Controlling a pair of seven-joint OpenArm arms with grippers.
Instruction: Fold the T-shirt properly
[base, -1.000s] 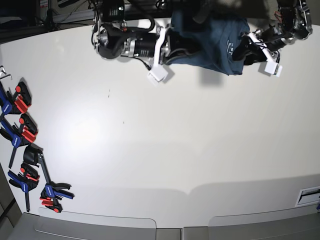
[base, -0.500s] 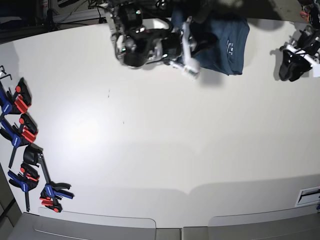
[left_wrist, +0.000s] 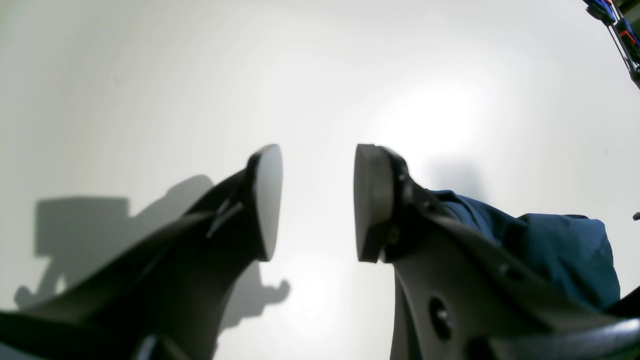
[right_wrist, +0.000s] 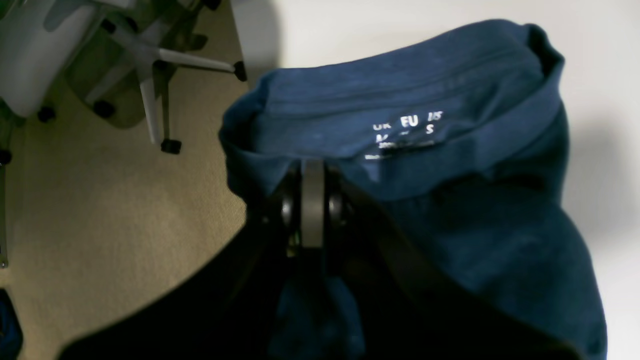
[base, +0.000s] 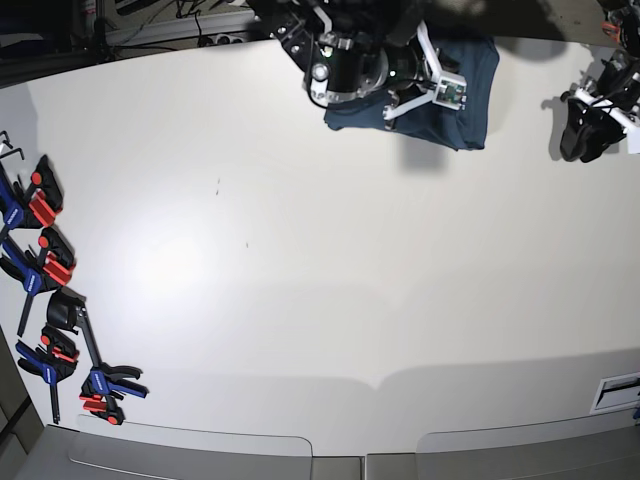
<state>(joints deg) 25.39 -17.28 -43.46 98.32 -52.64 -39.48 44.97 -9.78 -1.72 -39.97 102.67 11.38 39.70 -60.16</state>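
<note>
The right end effector (right_wrist: 312, 210) is sitting with its two dark pads pressed flat together, and whether any cloth is lying between them cannot be told. It is hovering directly over the dark navy-blue short-sleeved cotton T-shirt (right_wrist: 450, 165), which is lying bunched and wrinkled beneath and ahead of it. The small pale printed neck label (right_wrist: 407, 131) is showing just beyond the pad tips, slightly to one side, inside the folded collar band. In the base view the T-shirt (base: 470, 95) is resting at the far edge of the white smooth worktop (base: 330, 290), partly under the right arm.

The left end effector (left_wrist: 317, 200) is standing spread, its jaws well apart with bare worktop (left_wrist: 320, 75) showing between them; nothing is being held. A corner of the T-shirt (left_wrist: 565, 250) is appearing behind its right-hand finger, apart from the pads. In the base view this end effector (base: 585, 125) is hanging well to the side of the garment, clear of it.

Beside the right end effector, past the rounded worktop edge, tan carpeted floor (right_wrist: 100, 200) and the grey star-shaped base of a chair (right_wrist: 150, 65) are showing. A row of blue-and-red bar clamps (base: 50, 300) is lying along the opposite worktop edge, well apart from both end effectors
</note>
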